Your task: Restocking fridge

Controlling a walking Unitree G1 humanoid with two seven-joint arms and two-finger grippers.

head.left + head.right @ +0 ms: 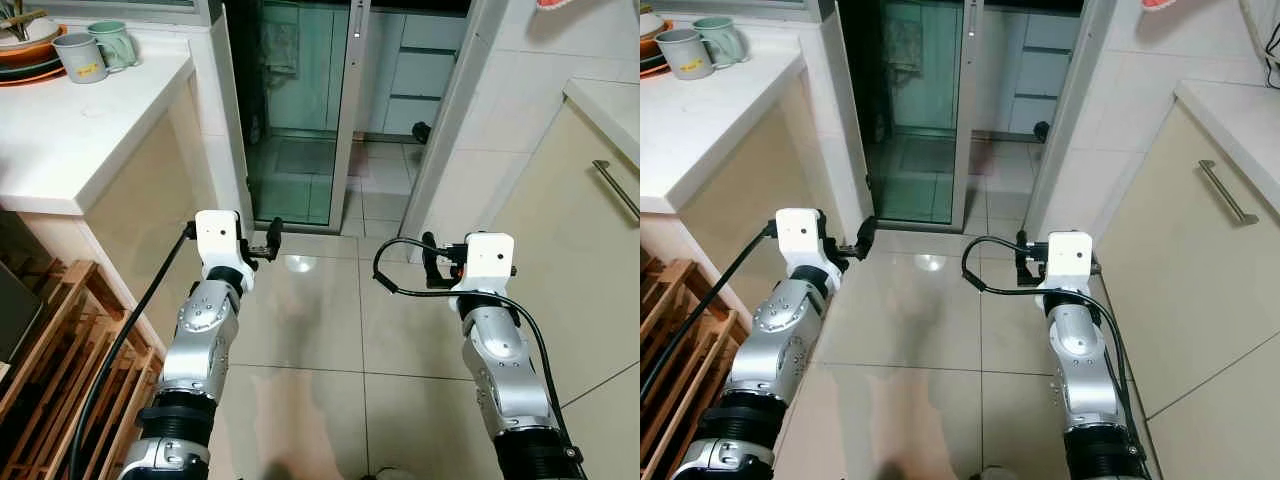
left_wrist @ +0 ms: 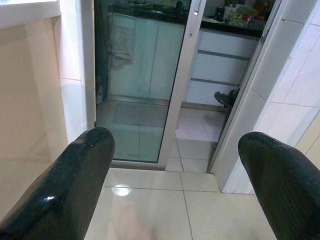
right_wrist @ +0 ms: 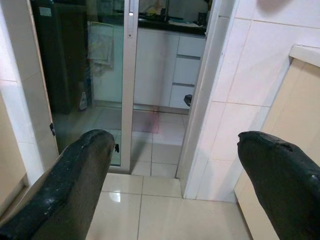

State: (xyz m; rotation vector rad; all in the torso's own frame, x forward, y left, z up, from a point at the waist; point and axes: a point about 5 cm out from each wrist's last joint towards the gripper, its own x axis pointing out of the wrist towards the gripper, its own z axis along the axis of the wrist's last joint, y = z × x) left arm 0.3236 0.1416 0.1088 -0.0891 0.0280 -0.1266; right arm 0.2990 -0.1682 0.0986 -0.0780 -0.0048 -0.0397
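On the tiled floor [image 1: 310,320] of a narrow kitchen passage, the head views show both silver arms held forward and low — the left gripper [image 1: 268,240] near the foot of a white counter [image 1: 90,130], the right gripper [image 1: 432,262] further right, beside a beige cabinet [image 1: 570,230] with a metal handle [image 1: 615,188]. On the counter's far corner stand two mugs [image 1: 95,50] next to stacked plates [image 1: 25,55]; a wooden rack [image 1: 60,350] sits low beside the left arm. Ahead, a glass sliding door [image 1: 300,110] stands partly open, with white cabinets visible beyond it. No fridge or stock item can be made out here, and neither gripper holds anything. In the left wrist view, the left gripper's fingers [image 2: 65,190] are spread wide apart, framing the door frame [image 2: 182,75] and the tiles below. In the right wrist view, the right gripper's fingers [image 3: 70,185] are likewise parted with nothing between them — past them lie the glass door, a white tiled wall [image 3: 240,100] and a dark appliance [image 3: 60,55] behind the glass.
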